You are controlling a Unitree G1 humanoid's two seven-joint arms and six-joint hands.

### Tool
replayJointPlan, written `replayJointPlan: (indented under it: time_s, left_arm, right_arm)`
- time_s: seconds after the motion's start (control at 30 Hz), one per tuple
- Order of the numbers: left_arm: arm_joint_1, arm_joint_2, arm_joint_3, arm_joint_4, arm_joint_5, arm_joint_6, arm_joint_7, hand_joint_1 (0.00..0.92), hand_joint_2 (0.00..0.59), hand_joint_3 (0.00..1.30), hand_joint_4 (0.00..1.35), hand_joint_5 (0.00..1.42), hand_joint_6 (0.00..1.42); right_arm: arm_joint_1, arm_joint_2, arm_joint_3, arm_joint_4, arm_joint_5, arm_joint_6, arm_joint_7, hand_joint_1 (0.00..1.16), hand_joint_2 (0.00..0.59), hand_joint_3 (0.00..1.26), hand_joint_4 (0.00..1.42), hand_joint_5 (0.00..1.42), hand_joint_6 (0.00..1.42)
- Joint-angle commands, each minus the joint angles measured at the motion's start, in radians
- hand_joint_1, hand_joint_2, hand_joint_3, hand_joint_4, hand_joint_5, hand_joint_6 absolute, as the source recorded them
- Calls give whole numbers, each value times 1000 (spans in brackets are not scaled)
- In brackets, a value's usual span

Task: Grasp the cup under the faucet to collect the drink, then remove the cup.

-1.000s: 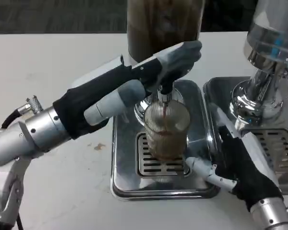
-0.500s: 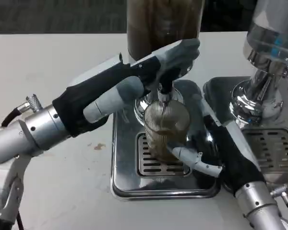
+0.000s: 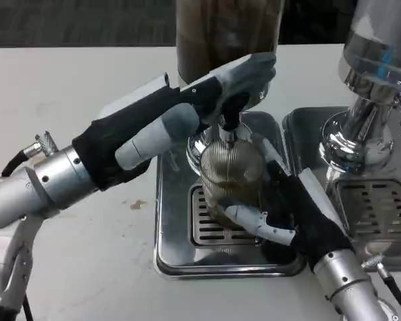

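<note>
A ribbed clear cup (image 3: pixel 228 172) holding brown drink stands on the drip tray's grate (image 3: pixel 207 224), right under the faucet spout (image 3: pixel 227 134). My right hand (image 3: pixel 287 212) comes in from the lower right and is open round the cup, its thumb across the front of the cup and its other fingers along the cup's right side. My left hand (image 3: pixel 234 83) reaches in from the left and lies over the black faucet handle (image 3: pixel 231 112), holding it. I see no stream falling into the cup.
The drink dispenser's dark tank (image 3: pixel 227 33) rises behind the faucet. The steel drip tray (image 3: pixel 168 227) has a raised rim around the cup. A second chrome dispenser (image 3: pixel 374 80) and its tray (image 3: pixel 381 200) stand close on the right.
My right hand has moved left and forward from beside the tray until its open fingers were round the cup. The brown stream seen one second ago has stopped. The left hand has barely shifted.
</note>
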Motion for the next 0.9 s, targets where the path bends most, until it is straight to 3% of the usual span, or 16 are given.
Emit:
replayJointPlan:
  time_s: [0.03,0.9]
  left_arm:
    - [18,13,-18,12,30,30,-14,0,22,0,0,0,0]
    - [54,16,-49,-34,39,37,-19,0,25,0,0,0,0]
  right_arm:
    - [-31,13,2,31,-8,-19,-9,625,221,0,0,0,0]
    - [-52,30,-4,76,-6,-35,-32,635,232,0,0,0,0]
